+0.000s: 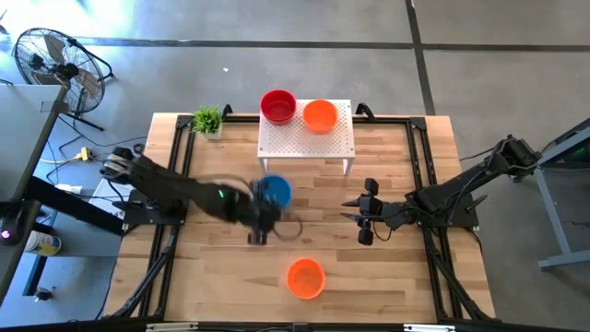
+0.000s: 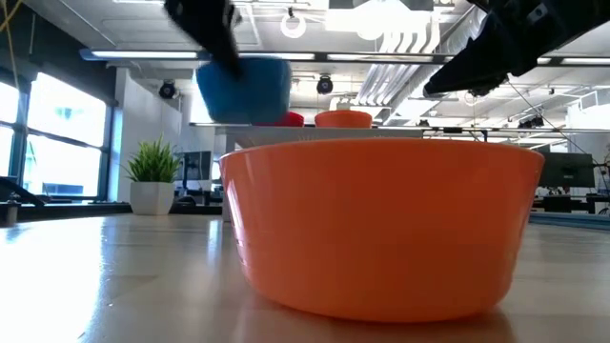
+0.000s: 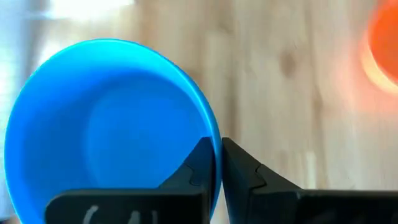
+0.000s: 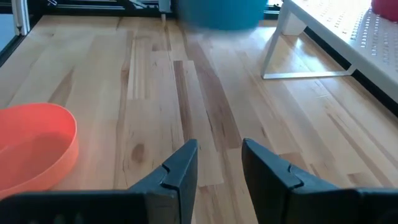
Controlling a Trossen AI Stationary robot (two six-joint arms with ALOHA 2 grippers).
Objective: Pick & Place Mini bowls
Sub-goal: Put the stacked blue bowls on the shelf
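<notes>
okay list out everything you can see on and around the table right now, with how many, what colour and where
blue mini bowl: 1, blue, lifted off the table in the left hand, rim pinched, table centre
orange mini bowl on the table: 1, orange, near front edge, centre
orange mini bowl on the stand: 1, orange, right of the red one
red mini bowl: 1, red, on the stand's left part
perforated stand: 1, white, back centre of the table
small plant: 1, green, back left, beside the stand
table: 1, light wood
floor fan: 1, black, on the floor, back left
left hand: 1, dark, shut on the blue bowl's rim
right hand: 1, dark, open, empty, well above the table's right half
</notes>
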